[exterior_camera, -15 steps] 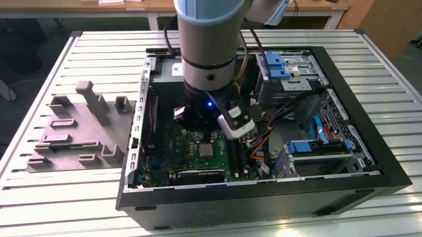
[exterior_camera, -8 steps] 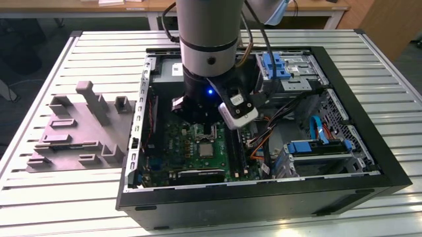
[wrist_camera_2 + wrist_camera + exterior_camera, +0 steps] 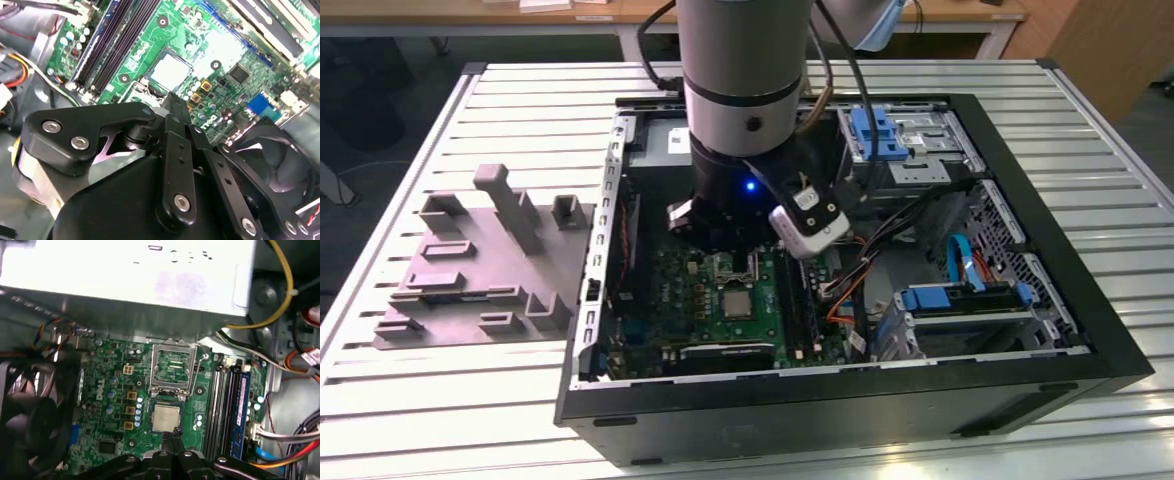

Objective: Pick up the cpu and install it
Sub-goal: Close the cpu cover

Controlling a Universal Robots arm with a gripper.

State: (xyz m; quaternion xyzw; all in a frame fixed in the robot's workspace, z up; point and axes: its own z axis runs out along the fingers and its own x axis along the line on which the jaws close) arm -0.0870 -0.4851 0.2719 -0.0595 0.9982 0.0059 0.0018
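Arm (image 3: 740, 100) reaches down into the open case (image 3: 854, 410). Grey tray (image 3: 467, 270) sits outside it, on the exterior view's left.

In the first wrist view the cpu (image 3: 166, 418) lies flat in the socket on the board (image 3: 115, 450). It looks square to the socket, as far as we can tell. The frame (image 3: 173, 365) is flipped open just beyond it, on the power supply (image 3: 125, 285) side. The exterior view agrees: cpu (image 3: 738, 305) at mid-board, frame up.

Gripper (image 3: 172, 433): fingertips pressed together, nothing between them, tips at the cpu's near edge. We cannot tell whether they touch it or sit just above. The second wrist view reads the same, with the gripper (image 3: 173, 98) closed up beside the cpu (image 3: 170, 70).

Risks, as we judge them:
- With the frame open, nothing clamps the chip. A sideways nudge from the closed tips could slide or tilt it off its seat.
- If the chip is not fully keyed in, pressure on one edge could bend the socket contacts, which we cannot see.
- The memory slots (image 3: 225, 405) and small board parts are near the tips, so a drift could scrape them.
- Cables (image 3: 907, 215) run beside the arm and could snag.
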